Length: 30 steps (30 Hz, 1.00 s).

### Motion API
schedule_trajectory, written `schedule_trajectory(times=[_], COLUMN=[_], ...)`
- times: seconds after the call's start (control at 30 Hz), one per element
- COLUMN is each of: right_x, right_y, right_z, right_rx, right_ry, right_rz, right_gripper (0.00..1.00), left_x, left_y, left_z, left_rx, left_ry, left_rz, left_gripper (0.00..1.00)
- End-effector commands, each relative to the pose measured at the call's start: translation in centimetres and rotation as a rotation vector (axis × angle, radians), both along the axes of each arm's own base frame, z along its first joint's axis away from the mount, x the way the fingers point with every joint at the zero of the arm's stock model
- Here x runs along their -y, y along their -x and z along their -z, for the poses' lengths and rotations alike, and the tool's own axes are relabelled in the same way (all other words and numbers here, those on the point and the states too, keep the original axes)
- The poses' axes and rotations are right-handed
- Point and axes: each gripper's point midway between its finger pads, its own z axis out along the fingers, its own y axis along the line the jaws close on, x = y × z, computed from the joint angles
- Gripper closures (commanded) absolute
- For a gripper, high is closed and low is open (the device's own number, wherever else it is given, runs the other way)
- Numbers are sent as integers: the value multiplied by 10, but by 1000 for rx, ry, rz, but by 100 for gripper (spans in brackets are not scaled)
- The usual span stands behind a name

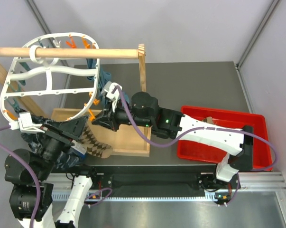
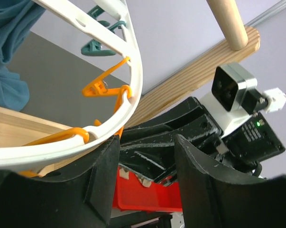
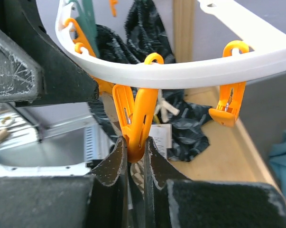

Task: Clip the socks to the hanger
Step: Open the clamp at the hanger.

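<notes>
Right wrist view puts a small orange plastic clothes peg (image 3: 133, 118) dead centre. My right jaws are pressed almost together on its lower end, pinching it between the pads; the large white plastic oval hanger (image 3: 190, 71) curves just above them.

Left wrist view shows my left jaws standing well apart with nothing between them; the hanger's rim passes just beside one jaw, though I cannot tell whether it touches.

From the top external view, the brown-and-beige diamond-check fabric sock (image 1: 94, 142) lies just beside the left jaws, on the side toward the right arm. It is draped at the near edge of the shallow wooden tray (image 1: 131, 142); whether any of it has reached the peg I cannot tell.

I judge the sock light and limp; it will sag and fold wherever it is not supported. I would take it by the cuff, close to the edge, so that a short flap stands clear of the jaws to feed into the peg.

The peg looks stiff, springy and smooth; it could squirt out of the right jaws and snap shut, so I want a square pinch across both its arms.

The hanger hangs from the round wooden rod (image 1: 76, 52) above both jaws and will likely swing if pushed; I would approach gently.
</notes>
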Motion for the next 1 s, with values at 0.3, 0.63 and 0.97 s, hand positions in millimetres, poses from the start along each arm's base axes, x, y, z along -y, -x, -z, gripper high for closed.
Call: schedule_trajectory(times=[0.3,0.63,0.97], right_x=[17,16,13], right_y=[-13,-14,-12], right_z=[-52,-53,-53], right_rx=[223,241,247], right_ry=[-63,-52,-45], right_rz=[246,265,261], right_gripper=[100,100,100], left_x=[-11,-15,-9], left_y=[-18,-38,-49], left_z=[19,30,23], left_rx=[-136,-134,-43], left_ry=[72,104,96], left_rz=[-84,-113,-75], left_gripper=[48,39,32])
